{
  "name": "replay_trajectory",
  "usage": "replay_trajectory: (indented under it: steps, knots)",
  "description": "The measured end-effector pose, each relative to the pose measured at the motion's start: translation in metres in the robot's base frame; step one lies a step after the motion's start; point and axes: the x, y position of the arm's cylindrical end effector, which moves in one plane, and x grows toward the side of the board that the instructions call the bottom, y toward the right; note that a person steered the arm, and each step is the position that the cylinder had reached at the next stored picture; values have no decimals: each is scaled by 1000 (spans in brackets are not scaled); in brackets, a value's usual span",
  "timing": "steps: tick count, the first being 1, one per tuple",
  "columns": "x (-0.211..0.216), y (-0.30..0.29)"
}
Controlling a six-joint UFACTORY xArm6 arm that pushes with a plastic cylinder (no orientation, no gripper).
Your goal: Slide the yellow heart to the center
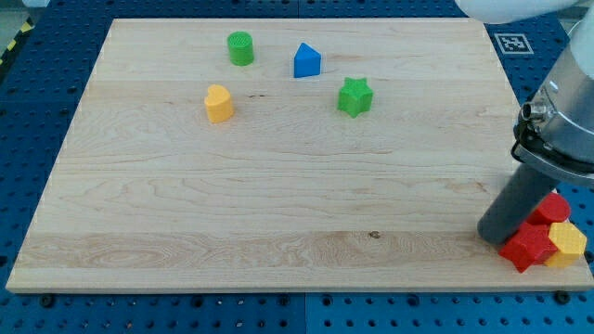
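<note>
While yellow heart (219, 103) sits upper left, my tip (492, 234) touches red block (532, 244); no hand, no writing legible.

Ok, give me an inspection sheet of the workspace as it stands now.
Surface: wooden board on a blue perforated bench.
Job's things: yellow heart in the upper left part of the board, apart from the others.
Clutter: green cylinder, blue block, green star near the top; red blocks and a yellow block clustered at the lower right edge.
Grippers: my tip touches or nearly touches the red blocks, far from the heart.
Cables: nothing seen.
Surroundings: a marker tag at upper right.
</note>
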Motion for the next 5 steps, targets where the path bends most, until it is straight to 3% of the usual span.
replay_trajectory:
  steps: [1, 5]
  knots:
    - [-20, -24]
    - [-28, -88]
